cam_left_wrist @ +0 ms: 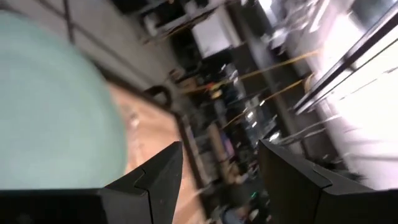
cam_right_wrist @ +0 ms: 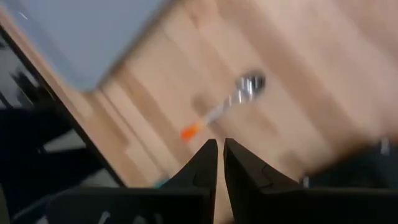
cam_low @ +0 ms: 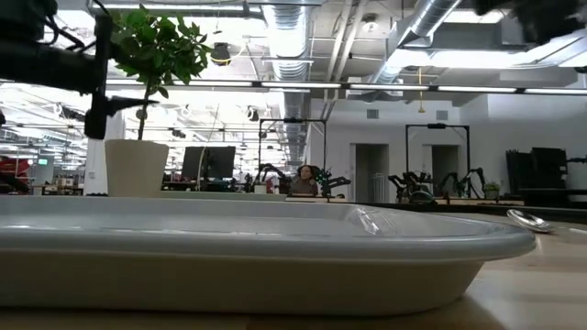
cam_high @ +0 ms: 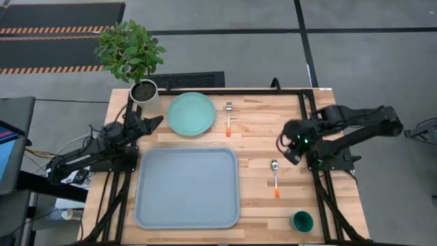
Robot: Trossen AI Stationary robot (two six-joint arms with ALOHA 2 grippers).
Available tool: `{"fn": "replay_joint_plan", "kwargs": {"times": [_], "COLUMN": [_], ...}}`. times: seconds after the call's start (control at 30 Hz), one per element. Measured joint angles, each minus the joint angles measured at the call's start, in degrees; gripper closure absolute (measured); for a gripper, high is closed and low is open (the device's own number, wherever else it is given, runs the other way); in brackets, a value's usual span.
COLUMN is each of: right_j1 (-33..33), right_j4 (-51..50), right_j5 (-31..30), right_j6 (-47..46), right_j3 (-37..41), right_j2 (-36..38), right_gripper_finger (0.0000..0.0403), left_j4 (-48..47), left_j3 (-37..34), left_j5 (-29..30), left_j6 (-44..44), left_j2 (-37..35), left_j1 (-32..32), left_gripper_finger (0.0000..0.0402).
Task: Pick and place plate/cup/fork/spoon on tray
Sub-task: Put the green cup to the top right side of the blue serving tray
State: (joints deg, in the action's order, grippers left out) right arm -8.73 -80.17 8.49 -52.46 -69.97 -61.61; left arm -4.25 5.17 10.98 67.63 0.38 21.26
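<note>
The pale mint-green plate (cam_high: 191, 113) lies flat at the table's far side, and the fork (cam_high: 229, 117) lies on the wood to its right. The spoon (cam_high: 274, 176) lies on the wood right of the grey-blue tray (cam_high: 187, 188). The teal cup (cam_high: 301, 221) stands near the table's near right corner. My left gripper (cam_high: 154, 121) is open, above the table just left of the plate (cam_left_wrist: 50, 106). My right gripper (cam_high: 288, 152) is shut and empty, above the wood a little beyond the spoon (cam_right_wrist: 224, 106).
A white pot (cam_high: 144, 93) with a green plant (cam_high: 130, 49) stands at the table's far left corner, close behind my left gripper. The tray's rim (cam_low: 275, 240) fills the low view's foreground.
</note>
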Motion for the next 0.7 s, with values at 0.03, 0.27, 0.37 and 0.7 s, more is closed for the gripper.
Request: {"fn": "replay_joint_plan", "kwargs": {"times": [0.03, 0.27, 0.37, 0.7], "right_j1": [-2.6, -23.59, -31.54, -46.1], "right_j4": [-0.76, -1.74, -0.81, 4.32], "right_j5": [0.43, 0.58, 0.29, -4.11], "right_j6": [-2.76, -23.17, -33.25, -52.3], "right_j3": [0.0, 0.0, 0.0, 0.0], "right_j2": [-0.06, -0.3, -1.14, -8.42], "right_gripper_finger": [0.0346, 0.0346, 0.034, 0.0202], "left_j4": [-1.3, -8.15, -9.57, -9.6], "left_j3": [0.0, 0.02, 0.22, 0.22], "left_j5": [-0.69, -0.98, 0.1, 2.27], "left_j6": [0.03, -0.96, -1.24, -3.36], "left_j2": [0.0, 0.0, -0.01, 0.0], "left_j1": [0.0, 0.0, 0.0, 0.0], "left_gripper_finger": [0.0205, 0.0205, 0.0205, 0.0205]}}
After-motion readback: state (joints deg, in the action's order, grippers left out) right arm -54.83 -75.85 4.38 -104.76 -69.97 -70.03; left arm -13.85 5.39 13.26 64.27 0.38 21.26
